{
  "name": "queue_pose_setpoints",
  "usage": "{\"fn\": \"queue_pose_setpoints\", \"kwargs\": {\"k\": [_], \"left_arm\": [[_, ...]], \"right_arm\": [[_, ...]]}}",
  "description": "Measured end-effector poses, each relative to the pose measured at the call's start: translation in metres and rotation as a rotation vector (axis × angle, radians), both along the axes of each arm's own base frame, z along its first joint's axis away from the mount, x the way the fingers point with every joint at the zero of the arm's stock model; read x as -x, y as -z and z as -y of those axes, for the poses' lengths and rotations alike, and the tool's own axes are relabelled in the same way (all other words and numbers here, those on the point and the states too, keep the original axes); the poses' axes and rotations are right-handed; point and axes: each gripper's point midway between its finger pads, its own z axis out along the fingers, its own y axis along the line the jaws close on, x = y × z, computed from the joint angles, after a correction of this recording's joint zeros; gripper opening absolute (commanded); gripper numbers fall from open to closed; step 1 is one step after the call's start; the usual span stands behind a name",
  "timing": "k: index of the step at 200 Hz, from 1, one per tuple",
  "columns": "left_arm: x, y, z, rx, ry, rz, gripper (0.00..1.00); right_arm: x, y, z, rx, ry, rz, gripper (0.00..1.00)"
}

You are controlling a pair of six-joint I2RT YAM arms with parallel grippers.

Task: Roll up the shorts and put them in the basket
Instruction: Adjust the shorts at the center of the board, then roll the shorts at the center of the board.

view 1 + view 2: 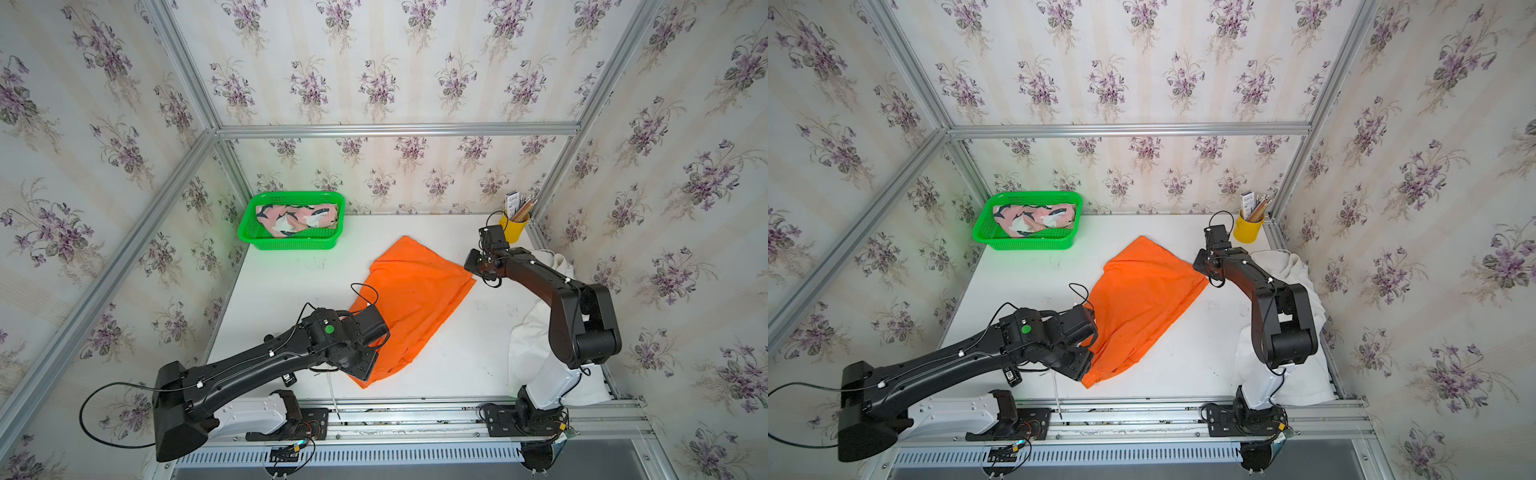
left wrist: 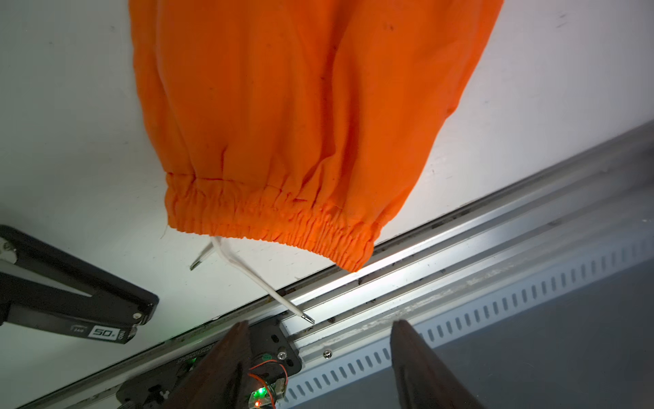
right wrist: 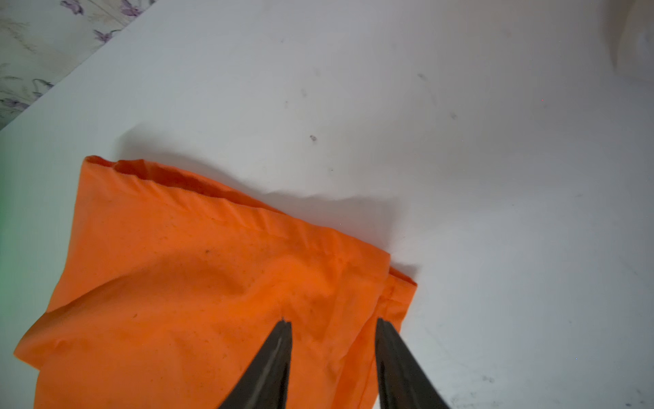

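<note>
1. We judge the bright orange cloth shorts [image 1: 411,307] to be light, thin and limp. They should crease wherever they are pinched and may slide on the smooth white table [image 1: 291,291] instead of curling over.
2. The gathered elastic waistband [image 2: 276,219] looks like the thickest and firmest part, so we would take hold at its two corners and roll from there. The leg hems at the other end are thin and would likely slip from a pinch.
3. The white drawstring [image 2: 254,279] trails from the waistband across the front metal rail. We think it could snag or stick out of the roll.
4. The orange shorts look doubled over and lie fairly flat with a few soft wrinkles and some dark specks. They lie slantwise across the middle of the table in both top views, with the waistband at the front edge and the hems further back.
5. The left gripper [image 2: 318,323] hangs beside the waistband end with its jaws well apart. Nothing is between them.
6. The right gripper [image 3: 332,321] is over the hem corner with its jaws parted. The wrist view shows no cloth pinched between them.
7. The pink whale-print cloth shorts [image 1: 299,218] sit bundled in the green plastic basket [image 1: 249,232] at the back. The larger white cloth shorts [image 1: 536,332] are heaped beside the right arm's base.
</note>
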Motion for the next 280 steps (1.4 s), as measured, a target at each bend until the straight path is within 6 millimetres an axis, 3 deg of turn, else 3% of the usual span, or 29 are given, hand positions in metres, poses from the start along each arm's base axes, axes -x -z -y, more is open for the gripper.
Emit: {"fn": "queue_pose_setpoints", "kwargs": {"k": [14,26,47,63,83,117,142,161,184,205,221,232,247,257,280], "left_arm": [[-0.012,0.009,-0.012,-0.053,-0.066,-0.011,0.66],[-0.023,0.021,-0.023,-0.084,-0.134,-0.035,0.66],[-0.040,0.043,-0.037,-0.122,-0.209,-0.067,0.63],[-0.046,0.059,-0.036,-0.122,-0.213,-0.108,0.58],[-0.048,0.084,-0.029,-0.116,-0.196,-0.174,0.51],[-0.034,0.115,-0.006,-0.016,-0.163,-0.287,0.49],[-0.028,0.113,0.022,0.096,-0.134,-0.315,0.52],[-0.031,0.098,0.052,0.217,-0.089,-0.309,0.54],[-0.053,0.055,0.076,0.353,-0.053,-0.206,0.54],[-0.067,0.027,0.079,0.380,-0.040,-0.132,0.54],[-0.076,0.026,0.071,0.334,-0.052,-0.104,0.54],[-0.080,0.031,0.066,0.301,-0.059,-0.109,0.53],[-0.083,0.042,0.062,0.250,-0.060,-0.127,0.52],[-0.082,0.052,0.060,0.220,-0.056,-0.150,0.51],[-0.081,0.073,0.051,0.155,-0.060,-0.192,0.47]], "right_arm": [[0.007,0.000,-0.024,-0.043,-0.072,0.006,0.42],[0.014,0.011,-0.042,-0.099,-0.130,-0.026,0.42],[0.023,0.047,-0.045,-0.113,-0.144,-0.105,0.41],[0.030,0.067,-0.045,-0.118,-0.149,-0.158,0.40],[0.021,0.080,-0.046,-0.120,-0.160,-0.161,0.40],[-0.033,0.081,-0.056,-0.135,-0.192,-0.055,0.40],[-0.081,0.078,-0.071,-0.136,-0.244,0.035,0.40],[-0.112,0.072,-0.080,-0.134,-0.273,0.083,0.39],[-0.117,0.044,-0.092,-0.151,-0.319,0.113,0.38],[-0.094,-0.011,-0.112,-0.199,-0.393,0.155,0.37],[-0.061,-0.041,-0.130,-0.237,-0.466,0.170,0.37],[-0.030,-0.044,-0.139,-0.254,-0.510,0.138,0.37],[0.023,-0.032,-0.145,-0.278,-0.546,0.044,0.36],[0.062,-0.025,-0.147,-0.292,-0.576,-0.019,0.36],[0.129,-0.019,-0.148,-0.352,-0.608,-0.101,0.34]]}}
